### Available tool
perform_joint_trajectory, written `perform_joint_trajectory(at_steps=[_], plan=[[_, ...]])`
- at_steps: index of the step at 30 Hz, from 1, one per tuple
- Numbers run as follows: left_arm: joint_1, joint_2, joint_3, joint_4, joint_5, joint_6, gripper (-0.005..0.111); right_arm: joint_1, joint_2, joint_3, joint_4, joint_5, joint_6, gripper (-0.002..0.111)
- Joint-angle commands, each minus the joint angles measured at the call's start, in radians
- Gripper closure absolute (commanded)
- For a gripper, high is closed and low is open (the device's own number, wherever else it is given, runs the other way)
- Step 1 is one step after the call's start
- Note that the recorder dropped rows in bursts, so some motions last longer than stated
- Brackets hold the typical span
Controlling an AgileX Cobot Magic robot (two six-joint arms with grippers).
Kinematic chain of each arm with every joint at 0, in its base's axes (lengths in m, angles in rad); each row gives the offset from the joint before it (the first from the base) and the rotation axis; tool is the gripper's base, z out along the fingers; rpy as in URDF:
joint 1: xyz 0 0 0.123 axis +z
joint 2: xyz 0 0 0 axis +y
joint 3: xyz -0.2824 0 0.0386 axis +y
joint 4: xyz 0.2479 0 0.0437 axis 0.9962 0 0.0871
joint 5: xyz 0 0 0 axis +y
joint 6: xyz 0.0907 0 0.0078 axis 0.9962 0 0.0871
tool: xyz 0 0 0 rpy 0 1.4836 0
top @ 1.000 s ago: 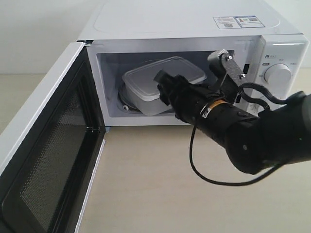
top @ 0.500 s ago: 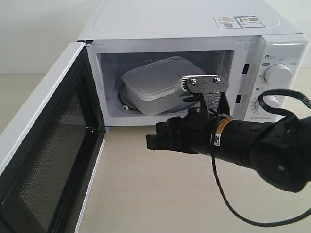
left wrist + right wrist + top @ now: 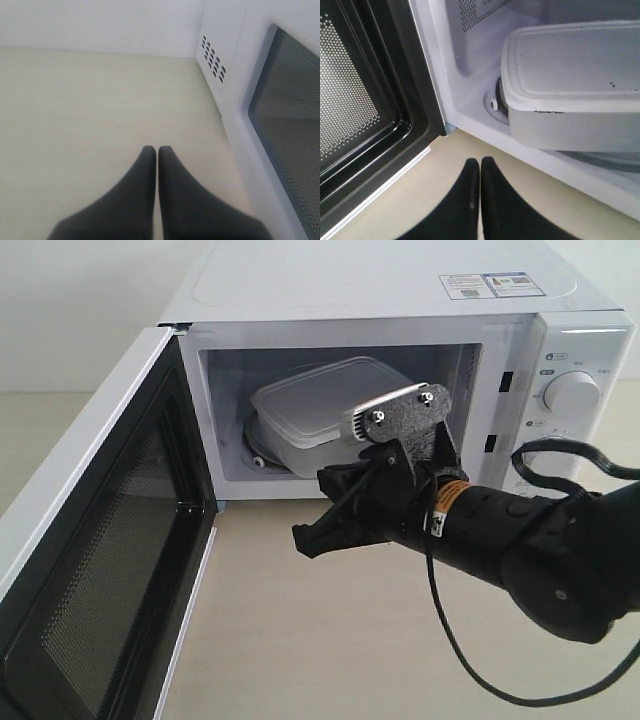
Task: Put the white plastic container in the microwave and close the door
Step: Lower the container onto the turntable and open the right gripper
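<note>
The white plastic container (image 3: 318, 410) (image 3: 575, 100) lies tilted inside the white microwave (image 3: 400, 300), resting on the turntable. The door (image 3: 95, 570) (image 3: 365, 95) stands wide open at the left, its black perforated inner face showing. My right gripper (image 3: 305, 540) (image 3: 480, 162) is shut and empty, just outside the cavity over the table, in front of the opening's lower sill. My left gripper (image 3: 157, 150) is shut and empty, low over the tabletop beside the door's outer face (image 3: 285, 125); it does not show in the exterior view.
Two round dials (image 3: 572, 392) sit on the microwave's right panel, behind my right arm. A black cable (image 3: 470, 660) loops under that arm. Beige tabletop (image 3: 300, 640) spreads in front of the microwave. A vent grille (image 3: 212, 57) marks the microwave's side.
My right gripper has drawn back out of the cavity, away from the container, then swung low toward the left. The container stays inside. The door has not moved.
</note>
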Motion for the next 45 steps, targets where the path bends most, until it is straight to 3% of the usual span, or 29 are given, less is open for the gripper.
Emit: perform_joint_trajectory(at_steps=[1,4,17,36,45], plan=[[0.002,-0.001,0.004,-0.003,-0.003,0.002,0.103,-0.007,0.077,0.004,0.06,-0.165,-0.109,0.108],[0.002,-0.001,0.004,-0.003,-0.003,0.002,0.103,-0.007,0.114,0.002,0.124,-0.24,-0.2,0.108],[0.002,-0.001,0.004,-0.003,-0.003,0.002,0.103,-0.008,0.136,0.002,0.215,-0.309,-0.213,0.108],[0.002,-0.001,0.004,-0.003,-0.003,0.002,0.103,-0.008,0.136,0.002,0.238,-0.33,-0.212,0.108],[0.002,-0.001,0.004,-0.003,-0.003,0.002,0.103,-0.008,0.243,-0.06,0.242,-0.409,-0.209,0.108]])
